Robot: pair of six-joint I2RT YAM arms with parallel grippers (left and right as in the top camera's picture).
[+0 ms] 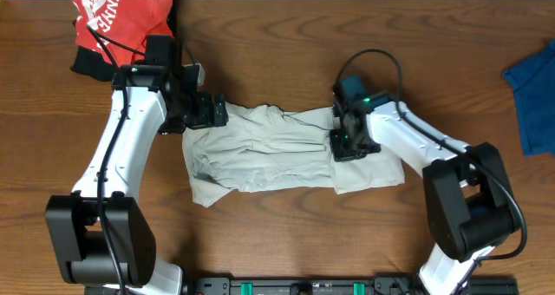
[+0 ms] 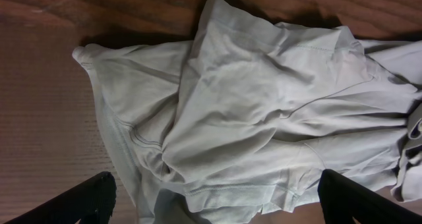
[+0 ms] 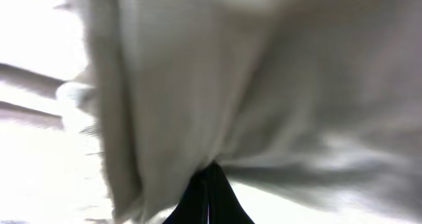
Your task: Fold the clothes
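A: Overhead: the beige shirt lies crumpled mid-way across the table, with the left gripper at its far corner.
B: Left wrist: jaws spread wide above the fabric.
A: Right wrist: the right gripper is clenched on the shirt.

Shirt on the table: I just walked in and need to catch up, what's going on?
The beige shirt lies crumpled on the table, not yet folded. The right end effector is shut, pinching fabric near its right side. The left end effector hangs open at its left edge, holding nothing.
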